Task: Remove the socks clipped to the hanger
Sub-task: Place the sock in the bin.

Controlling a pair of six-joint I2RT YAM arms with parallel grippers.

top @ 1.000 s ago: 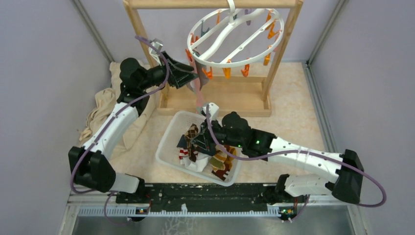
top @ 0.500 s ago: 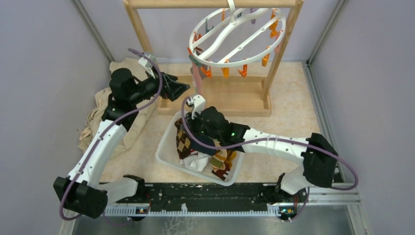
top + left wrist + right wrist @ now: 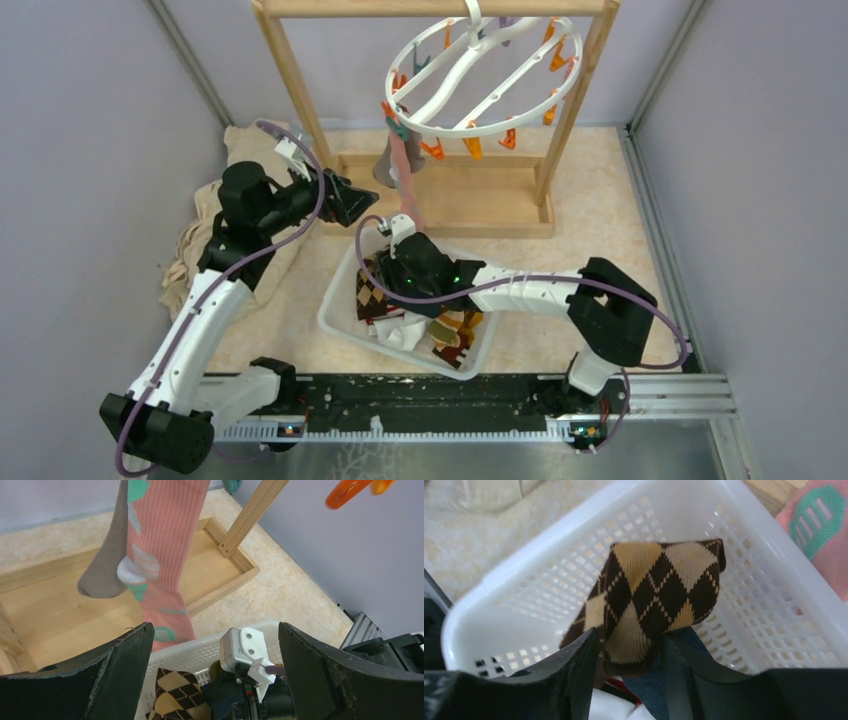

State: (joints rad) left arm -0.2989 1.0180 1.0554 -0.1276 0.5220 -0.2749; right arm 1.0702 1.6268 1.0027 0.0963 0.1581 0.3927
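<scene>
The white round hanger (image 3: 452, 78) hangs from the wooden frame, with orange clips under its rim. Two socks hang from its left side: a pink sock with teal marks (image 3: 405, 172) (image 3: 162, 555) and a grey sock (image 3: 385, 165) (image 3: 107, 565). My left gripper (image 3: 365, 195) (image 3: 215, 645) is open and holds nothing, just left of and below those socks. My right gripper (image 3: 385, 290) (image 3: 629, 650) is low inside the basket. Its jaws are parted, and the brown argyle sock (image 3: 659, 585) (image 3: 370, 295) sits between them.
The white perforated basket (image 3: 340, 300) (image 3: 524, 565) holds several socks, among them white, navy, mustard and red-striped ones. The wooden frame's base tray (image 3: 450, 210) (image 3: 210, 575) stands right behind it. A beige cloth (image 3: 210, 220) lies crumpled at the left wall.
My left gripper has let go at the hanging socks, opened wide and drawn back left and down. My right gripper carried the argyle sock to the basket's left side and its jaws have parted.
</scene>
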